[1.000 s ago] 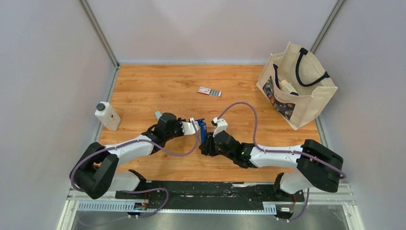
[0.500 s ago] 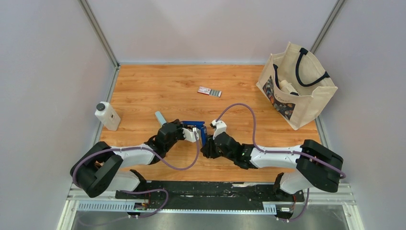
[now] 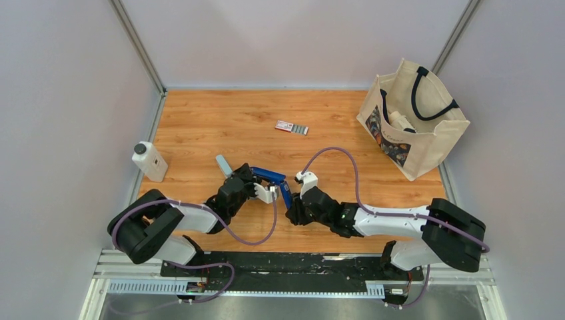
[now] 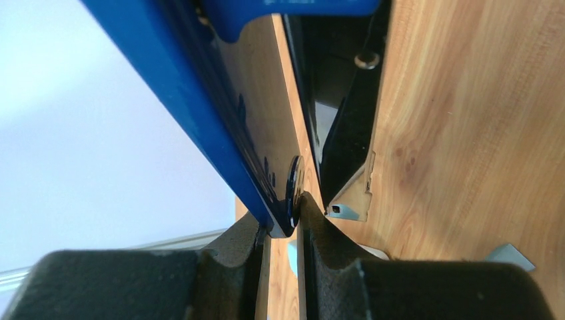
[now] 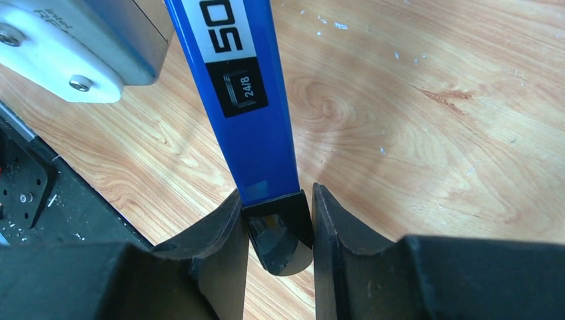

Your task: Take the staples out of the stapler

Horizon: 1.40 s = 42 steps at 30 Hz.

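Left gripper [image 4: 283,223] clamped on one leaf of the slim dark-blue bar-shaped stapler [image 5: 256,120]; right gripper [image 5: 276,200] clamped on its darker end, towards the wooden tabletop's [image 3: 220,120] near edge.

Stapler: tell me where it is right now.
In the top view the stapler is held at centre front, clamped between the left gripper and the right gripper, with the staples lying farther back on the table.

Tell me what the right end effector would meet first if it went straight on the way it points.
The right end effector clamps the stapler; straight ahead, past the stapler, it would probably meet the wooden tabletop, though depth is unclear.
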Available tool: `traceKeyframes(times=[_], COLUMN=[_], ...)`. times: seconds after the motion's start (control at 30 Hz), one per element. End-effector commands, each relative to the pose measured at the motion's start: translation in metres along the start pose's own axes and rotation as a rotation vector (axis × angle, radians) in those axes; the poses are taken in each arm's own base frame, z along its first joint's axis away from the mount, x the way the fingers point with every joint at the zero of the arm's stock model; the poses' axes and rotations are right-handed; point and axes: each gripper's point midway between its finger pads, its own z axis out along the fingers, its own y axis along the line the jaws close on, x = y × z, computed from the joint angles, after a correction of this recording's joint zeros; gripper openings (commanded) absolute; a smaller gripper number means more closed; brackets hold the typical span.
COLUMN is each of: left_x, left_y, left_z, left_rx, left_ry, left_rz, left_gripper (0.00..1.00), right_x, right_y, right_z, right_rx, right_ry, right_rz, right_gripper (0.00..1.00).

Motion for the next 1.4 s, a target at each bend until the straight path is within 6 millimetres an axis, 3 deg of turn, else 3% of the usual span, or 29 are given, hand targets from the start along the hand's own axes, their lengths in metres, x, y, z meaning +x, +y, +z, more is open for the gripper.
traceKeyframes(times=[0.0,0.1,0.27,0.33,0.4,0.47,0.53,0.6,0.63,0.67,0.83,1.03,1.17,1.37], left_x=[0.012,0.009,-0.017,-0.027,-0.041,-0.052,-0.062,-0.068,-0.069,-0.07,-0.066,-0.054,-0.05,-0.05], left_y=[-0.009,-0.01,0.008,0.0,-0.009,-0.011,-0.013,-0.012,-0.011,-0.009,0.021,0.071,0.08,0.084], left_z=[-0.009,-0.014,-0.03,-0.039,-0.05,-0.058,-0.066,-0.073,-0.076,-0.078,-0.08,-0.084,-0.094,-0.108], left_rx=[0.031,0.077,0.257,0.354,0.45,0.513,0.56,0.597,0.61,0.61,0.53,0.478,0.511,0.55], left_ry=[0.06,0.067,0.073,0.066,0.036,0.028,-0.001,-0.015,-0.011,-0.014,0.014,0.053,0.056,0.026], left_rz=[0.114,0.042,-0.272,-0.367,-0.454,-0.532,-0.585,-0.611,-0.622,-0.629,-0.679,-0.86,-0.913,-0.986], left_gripper=[0.01,0.03,0.18,0.21,0.29,0.32,0.42,0.53,0.7,0.8,0.8,0.81,0.81,0.82], right_x=[-0.084,-0.101,-0.163,-0.188,-0.208,-0.222,-0.23,-0.236,-0.239,-0.24,-0.251,-0.247,-0.24,-0.248], right_y=[0.019,0.027,0.027,0.021,0.013,0.001,-0.014,-0.03,-0.037,-0.046,-0.087,-0.153,-0.198,-0.241], right_z=[-0.01,-0.01,-0.026,-0.038,-0.049,-0.059,-0.068,-0.077,-0.082,-0.086,-0.101,-0.088,-0.068,-0.056], right_rx=[-0.026,-0.039,-0.014,0.005,0.033,0.075,0.123,0.165,0.185,0.21,0.308,0.591,0.763,0.84], right_ry=[-0.298,-0.331,-0.465,-0.521,-0.564,-0.584,-0.598,-0.61,-0.617,-0.62,-0.661,-0.559,-0.45,-0.43], right_rz=[0.167,0.174,0.224,0.249,0.26,0.259,0.26,0.266,0.265,0.267,0.248,0.159,0.124,0.142], right_gripper=[0.0,0.0,0.0,0.0,0.0,0.0,0.0,0.0,0.0,0.0,0.0,0.0,0.0,0.0])
